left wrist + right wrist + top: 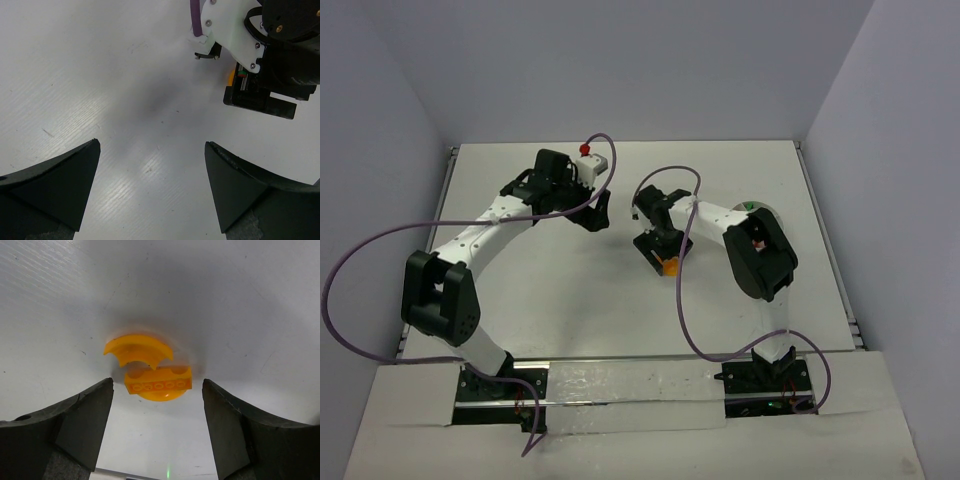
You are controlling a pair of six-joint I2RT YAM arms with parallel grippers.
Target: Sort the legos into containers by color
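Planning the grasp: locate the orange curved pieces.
Right wrist view: the orange curved pieces lie touching each other on the table, framed by the open right gripper.

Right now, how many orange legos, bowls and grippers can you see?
Orange curved legos: 2
White bowl: 1, mostly hidden by the right arm
Grippers: 2, the left gripper and the right gripper, both open
Total: 5
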